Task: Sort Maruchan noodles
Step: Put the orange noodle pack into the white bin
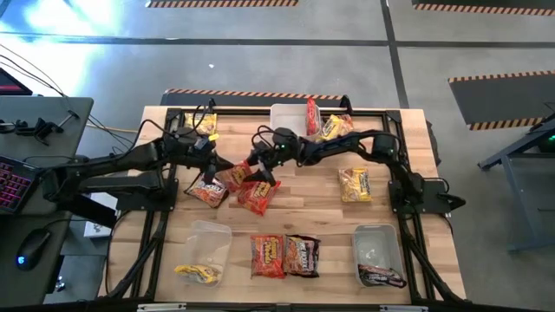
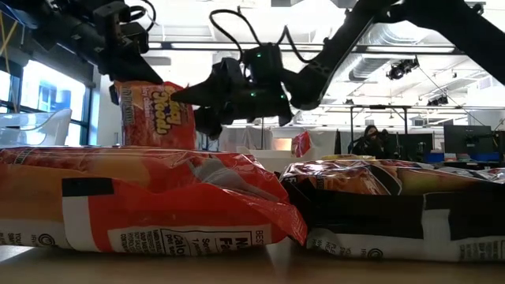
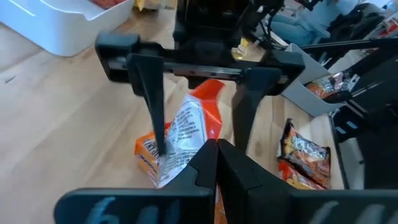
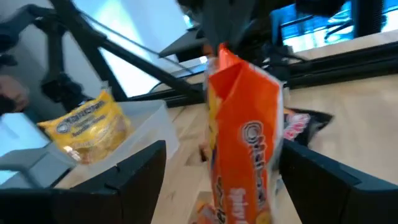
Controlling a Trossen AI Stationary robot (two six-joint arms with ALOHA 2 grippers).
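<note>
We see a red-orange packet (image 4: pixel 242 149) held up over the middle of the wooden table (image 1: pixel 312 212). The left claw (image 3: pixel 214 163) is clamped on its top edge. The right claw (image 4: pixel 221 180) has its fingers wide apart, one on each side of it. More packets (image 1: pixel 284 256) lie on the table. One clear tub (image 1: pixel 205 251) holds a yellow packet (image 1: pixel 199 273).
</note>
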